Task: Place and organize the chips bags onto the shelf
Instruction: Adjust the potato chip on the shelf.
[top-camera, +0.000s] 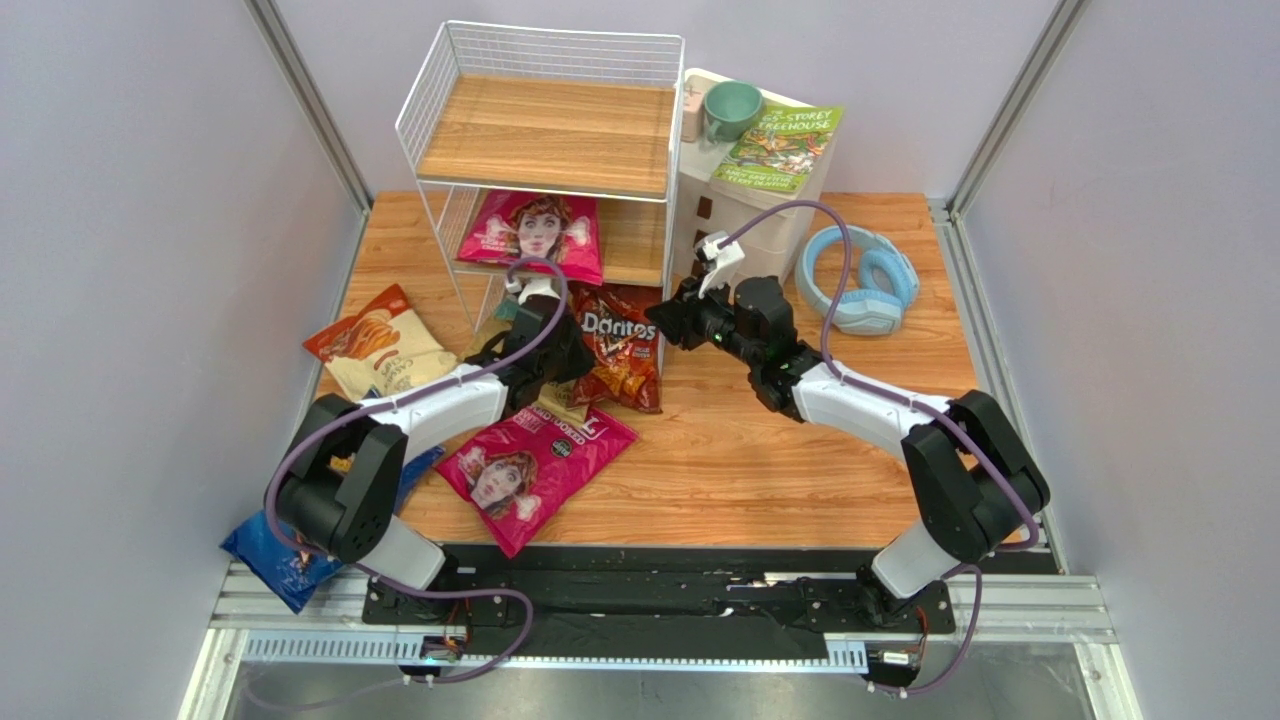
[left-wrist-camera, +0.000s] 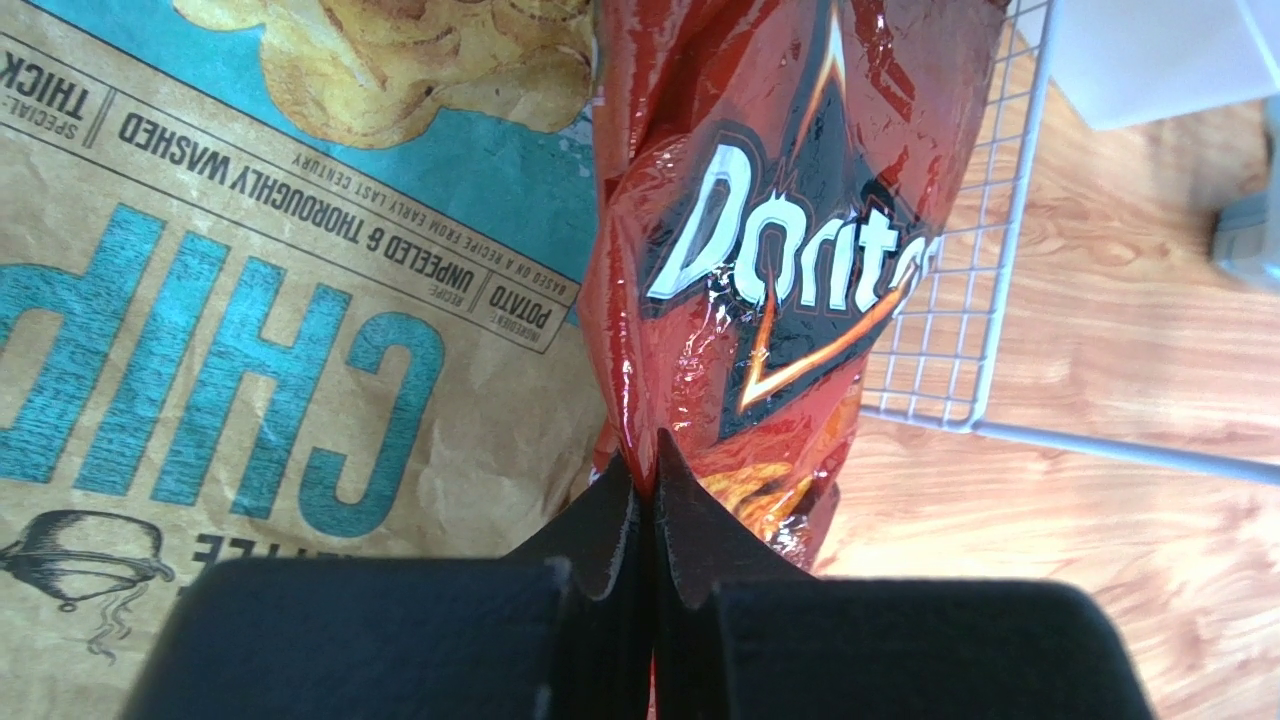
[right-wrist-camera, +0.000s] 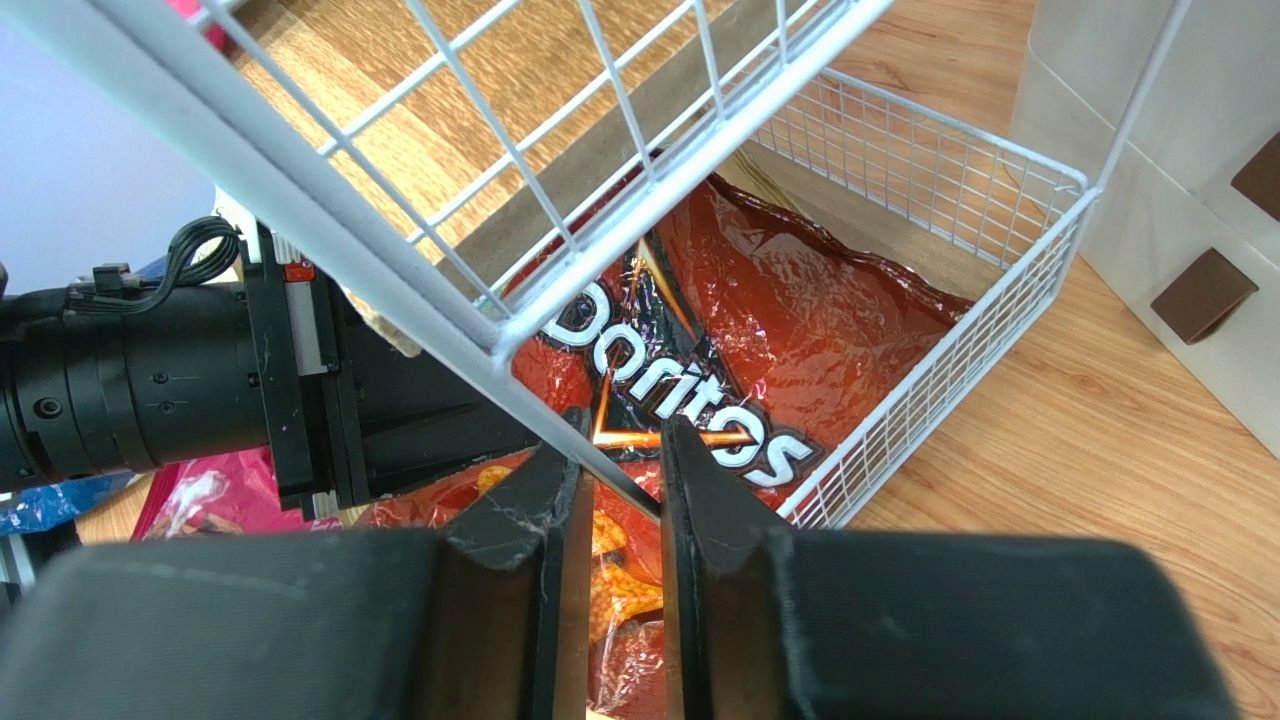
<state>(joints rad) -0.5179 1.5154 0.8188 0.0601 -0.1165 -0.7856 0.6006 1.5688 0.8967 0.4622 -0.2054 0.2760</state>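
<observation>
While one bag is being worked into the rack, most of the job is yet to be done. Farthest behind the left gripper (left-wrist-camera: 654, 465), back by its arm's base, the blue Doritos bag (top-camera: 278, 558) lies at the table's near edge. A magenta bag (top-camera: 529, 462) lies flat just behind that gripper's wrist. Off to its left side is the orange-and-cream bag (top-camera: 379, 348), and directly under it and to its left is the tan-and-teal CHIPS bag (left-wrist-camera: 226, 345). Only the last of these four is on a tier, the bottom one.

The left gripper's jaws are pressed together on the near edge of the red Doritos bag (left-wrist-camera: 766, 270). From that pinch the bag runs away past the fingertips into the bottom tier of the shelf (right-wrist-camera: 932, 158), so it looks partly in and not yet let go.

The right gripper (right-wrist-camera: 616, 450) comes in from the other side. Its jaws stand narrowly apart on either side of a white frame wire, and I judge that it is pinching the shelf to steady it. The red bag lies just beyond and below its fingertips.

Farther on and higher, the second magenta bag (top-camera: 529, 228) sits on the middle tier, clearly stowed. The top tier shows bare wood. By my reckoning that is two bags placed, one going in, and three left, with the tidying to follow.
</observation>
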